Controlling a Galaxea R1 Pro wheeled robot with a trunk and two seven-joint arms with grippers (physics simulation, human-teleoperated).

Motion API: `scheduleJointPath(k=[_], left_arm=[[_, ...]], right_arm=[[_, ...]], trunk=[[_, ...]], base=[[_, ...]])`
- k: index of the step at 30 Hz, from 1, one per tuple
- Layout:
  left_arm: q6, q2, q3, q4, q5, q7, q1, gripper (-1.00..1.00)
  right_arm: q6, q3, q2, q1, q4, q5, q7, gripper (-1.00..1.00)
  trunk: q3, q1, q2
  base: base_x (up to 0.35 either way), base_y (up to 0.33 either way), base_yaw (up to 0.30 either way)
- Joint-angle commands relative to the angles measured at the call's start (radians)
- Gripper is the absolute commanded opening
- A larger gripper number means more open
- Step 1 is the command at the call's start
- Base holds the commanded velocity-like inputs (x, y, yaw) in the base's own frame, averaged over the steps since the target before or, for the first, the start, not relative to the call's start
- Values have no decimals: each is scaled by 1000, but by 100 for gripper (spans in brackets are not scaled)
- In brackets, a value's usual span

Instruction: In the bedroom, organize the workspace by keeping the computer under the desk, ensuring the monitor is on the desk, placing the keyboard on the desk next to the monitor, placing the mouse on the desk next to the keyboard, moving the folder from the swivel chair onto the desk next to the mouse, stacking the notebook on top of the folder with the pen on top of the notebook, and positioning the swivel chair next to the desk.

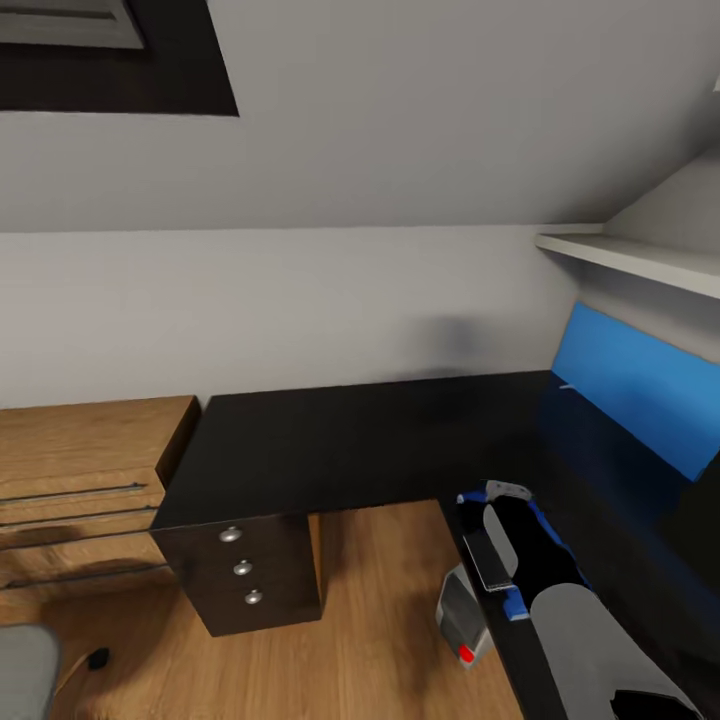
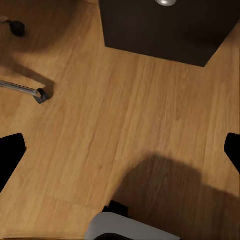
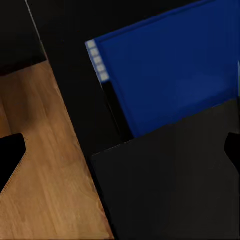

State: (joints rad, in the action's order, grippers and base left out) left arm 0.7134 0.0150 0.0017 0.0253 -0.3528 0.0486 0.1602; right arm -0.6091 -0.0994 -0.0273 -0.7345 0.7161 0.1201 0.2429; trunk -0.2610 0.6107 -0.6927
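Right arm (image 1: 560, 600) nearest cam, grey/black, reaching over desk (image 1: 380, 440) edge w/ blue folder (image 3: 175, 70) below it; folder lies flat on desk top, near inner corner of the L; right gripper (image 3: 120, 150) fingers (image 3: 10, 155) spread apart, nothing between. Left gripper (image 2: 120, 150) over wood floor (image 2: 100, 125) just in front of desk drawer unit (image 1: 245, 570), fingers apart, empty. Computer (image 1: 462, 615) on floor against desk's inner edge, partly under top. Swivel chair (image 1: 25, 670) corner visible left of drawer unit; its chrome leg (image 2: 25, 90) and castor on floor. Light-wood chest (image 1: 80, 480) abuts desk's left end; blue wall panel (image 1: 640, 385) behind desk's right wing.
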Motion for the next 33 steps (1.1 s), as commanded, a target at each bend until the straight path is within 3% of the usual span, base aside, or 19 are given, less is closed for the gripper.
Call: scheduleJointPath(k=[1,14,21,24,29,33], left_arm=[[3,0,0,-1,3,5,1,100],[1,0,0,-1,3,5,1,100],[1,0,0,-1,3,5,1,100],[1,0,0,-1,3,5,1,100],[1,0,0,-1,3,5,1,100],[1,0,-1,-1,3,5,1,100]], right_arm=[[0,-2,-1,0,2,10,9,100],[12,-2,-8,0,-3,4,13,100],[28,5,-45,0,-61,-10,11,100],[67,38,-67,0,-110,-35,11,100],[249,169,-102,0,-236,-66,12,100],[340,228,-110,0,-296,-70,9,100]], trunk=[[-1,0,-1],[-1,0,-1],[-1,0,-1],[-1,0,-1],[-2,0,-1],[-3,0,-1]], base=[[0,0,257],[0,0,262],[0,0,259],[0,0,232],[-44,10,213],[-158,112,96]])
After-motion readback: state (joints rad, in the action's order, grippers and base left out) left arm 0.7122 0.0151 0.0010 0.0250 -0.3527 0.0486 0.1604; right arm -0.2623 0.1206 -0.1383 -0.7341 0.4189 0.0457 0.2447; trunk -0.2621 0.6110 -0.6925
